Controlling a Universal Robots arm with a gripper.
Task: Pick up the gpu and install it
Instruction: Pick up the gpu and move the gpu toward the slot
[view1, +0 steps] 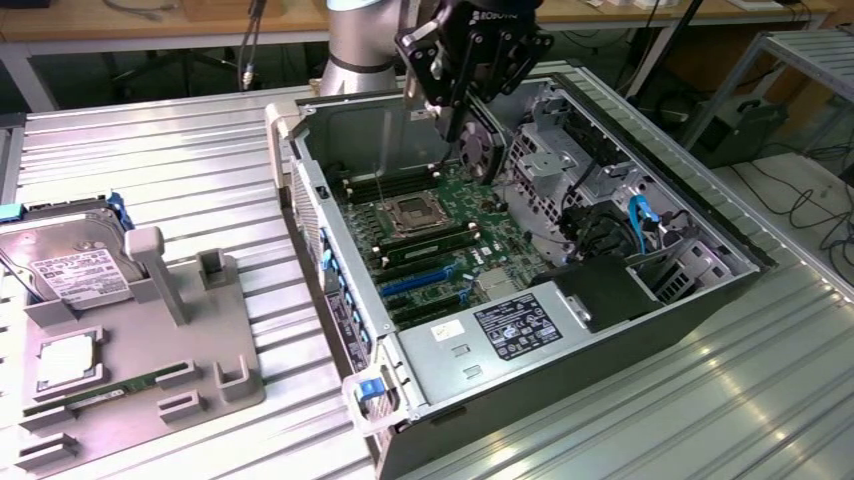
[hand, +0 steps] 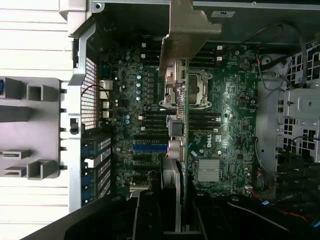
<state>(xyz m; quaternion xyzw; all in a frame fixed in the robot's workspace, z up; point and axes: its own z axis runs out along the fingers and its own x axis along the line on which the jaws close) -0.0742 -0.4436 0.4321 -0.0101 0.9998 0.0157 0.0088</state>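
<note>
We see the hand (hand: 175, 209) closed on the gpu (hand: 178, 131), its dark fingers (hand: 148, 216) on either side of the card's flat faces. The card hangs in the air inside the open top of the computer case (view1: 694, 290), above the far part of the motherboard (view1: 447, 240), near the CPU socket (view1: 407, 212). It touches nothing below.

From the wrist view we look along the card edge-on. It is a thin line running from between the fingers out to its silver bracket (hand: 187, 27), so the bracket end points away from the hand. That line crosses the blue expansion slot (hand: 150, 148) at about a right angle. In the exterior view the card's long axis lies roughly level under the hand; we cannot tell its exact tilt.

The case lies on its side on the ribbed metal counter (view1: 174, 160), with the power supply (view1: 501, 335) at its near end. Well apart, on the exterior view's left, a grey holder (view1: 187, 340) carries a hard drive (view1: 74, 262) and a green RAM stick (view1: 118, 390).
</note>
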